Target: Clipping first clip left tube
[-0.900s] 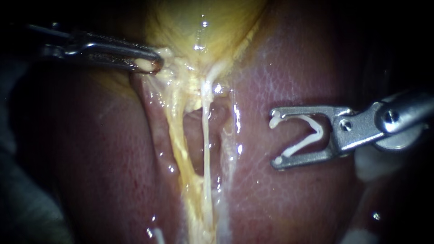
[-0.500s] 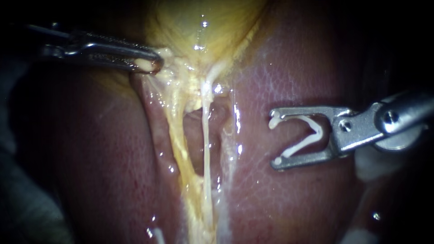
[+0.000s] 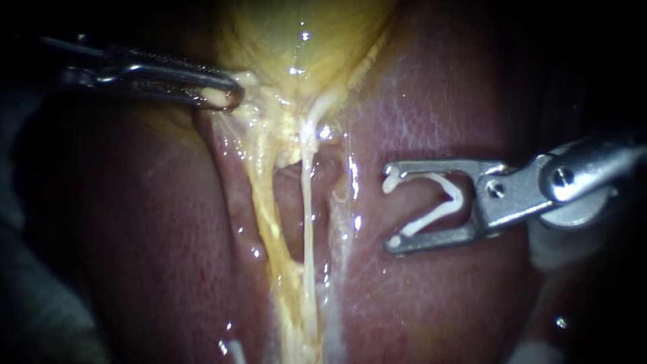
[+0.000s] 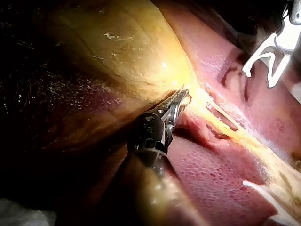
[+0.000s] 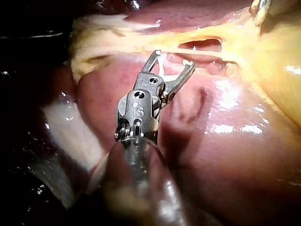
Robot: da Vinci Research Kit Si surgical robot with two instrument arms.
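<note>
Two tubes run down from the yellow gallbladder [image 3: 303, 40]: a thicker yellowish left tube [image 3: 266, 209] and a thin white right tube [image 3: 308, 216], with a dark gap between them. My left instrument [image 3: 226, 96] is shut on the tissue at the gallbladder's neck, holding it toward the left. My right instrument [image 3: 392, 207] carries an open white clip [image 3: 438, 202] between its wide-apart jaws. Its tips stand to the right of both tubes and touch neither. In the right wrist view the clip-bearing jaws [image 5: 174, 59] point at the tubes ahead. The left wrist view shows my left jaws [image 4: 181, 101] gripping at the neck.
Pink, wet liver [image 3: 438, 303] lies on both sides of the tubes and under my right instrument. A white gauze-like strip [image 5: 70, 132] lies beside the right shaft. The far left of the endoscope view is dark.
My right instrument has moved a little to the left, toward the tubes, with the clip still in its jaws. The left instrument and the tissue have stayed put.
</note>
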